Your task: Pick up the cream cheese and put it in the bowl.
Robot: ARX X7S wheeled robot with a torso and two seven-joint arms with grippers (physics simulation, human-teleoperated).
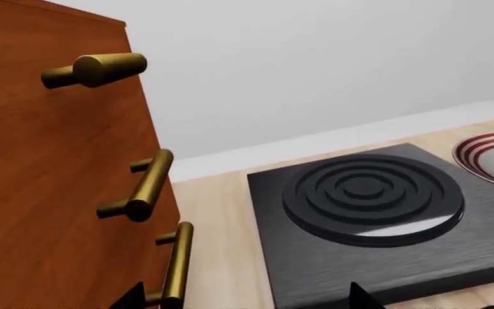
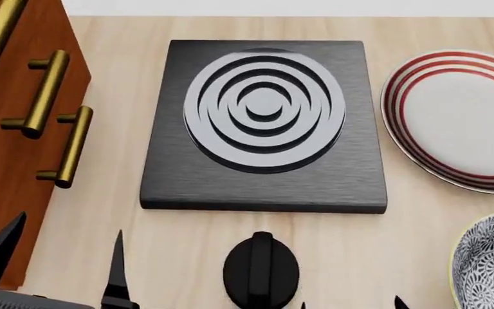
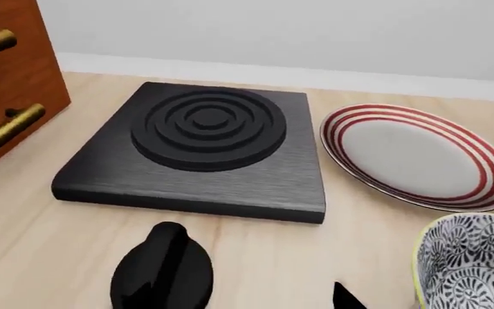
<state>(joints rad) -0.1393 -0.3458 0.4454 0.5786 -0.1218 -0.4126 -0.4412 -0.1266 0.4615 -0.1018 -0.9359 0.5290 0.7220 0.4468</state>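
The cream cheese is out of view in all frames. The bowl [image 2: 491, 265], deep and white with a dark floral pattern, sits at the front right of the wooden counter. It also shows in the right wrist view [image 3: 470, 264]. My left gripper [image 2: 58, 264] is open and empty at the front left, beside the wooden cabinet; only its black fingertips show in the left wrist view [image 1: 247, 299]. My right gripper [image 2: 350, 304] is open and empty at the front edge, left of the bowl. Its tips barely show in the right wrist view [image 3: 247, 297].
A black stove plate [image 2: 264, 125] with raised rings lies in the middle, with a black knob [image 2: 262, 270] in front of it. A white red-ringed plate [image 2: 462, 119] lies at the right. A wooden cabinet [image 2: 7, 129] with brass handles stands at the left.
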